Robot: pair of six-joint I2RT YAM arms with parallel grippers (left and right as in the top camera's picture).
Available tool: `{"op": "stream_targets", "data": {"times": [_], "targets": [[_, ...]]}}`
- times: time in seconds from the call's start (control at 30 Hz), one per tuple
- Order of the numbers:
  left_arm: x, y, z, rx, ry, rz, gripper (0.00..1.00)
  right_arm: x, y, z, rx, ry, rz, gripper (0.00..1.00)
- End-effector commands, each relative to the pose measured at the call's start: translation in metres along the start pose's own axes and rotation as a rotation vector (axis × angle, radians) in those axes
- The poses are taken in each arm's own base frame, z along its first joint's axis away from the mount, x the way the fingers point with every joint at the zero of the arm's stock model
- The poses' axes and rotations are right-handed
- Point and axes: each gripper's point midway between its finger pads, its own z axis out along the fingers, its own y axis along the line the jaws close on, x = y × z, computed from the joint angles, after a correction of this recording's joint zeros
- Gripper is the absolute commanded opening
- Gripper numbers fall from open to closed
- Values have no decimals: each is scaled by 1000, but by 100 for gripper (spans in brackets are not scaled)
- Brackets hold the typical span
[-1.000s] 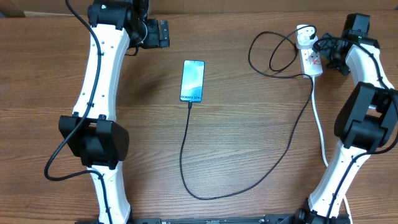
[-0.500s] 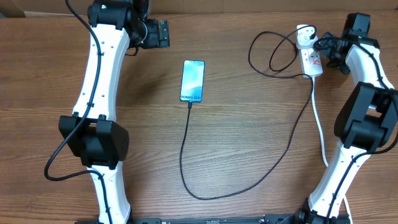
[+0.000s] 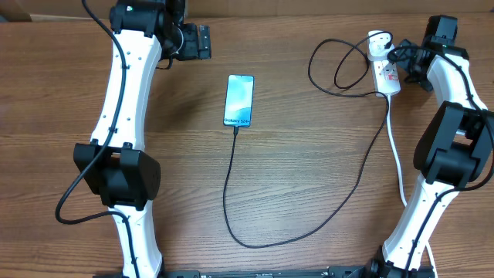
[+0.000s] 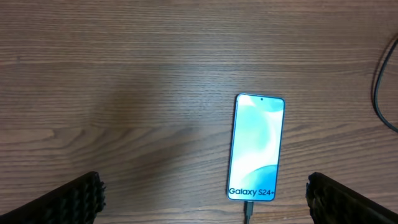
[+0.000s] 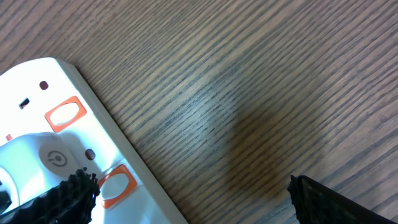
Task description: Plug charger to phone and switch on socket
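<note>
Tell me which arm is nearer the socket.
Right. The right arm has its open jaws right beside the socket. The left arm ends far across the table, beyond the phone.

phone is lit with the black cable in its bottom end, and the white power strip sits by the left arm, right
Not quite: the overhead view shows the white power strip by the right arm, not the left. The phone is lit, with the black cable in its bottom end.
</note>
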Motion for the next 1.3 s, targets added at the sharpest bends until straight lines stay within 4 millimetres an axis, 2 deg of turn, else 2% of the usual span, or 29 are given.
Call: {"op": "stream_targets", "data": {"times": [0.0,0.4,1.27], "targets": [[3,-14,2,5,3,25,100,12,2,14,5,26,-7,100],[3,-15,2,6,3,27,100,33,5,30,15,77,-25,100],[3,-15,2,6,3,27,100,56,32,26,-10,123,-111,100]]}}
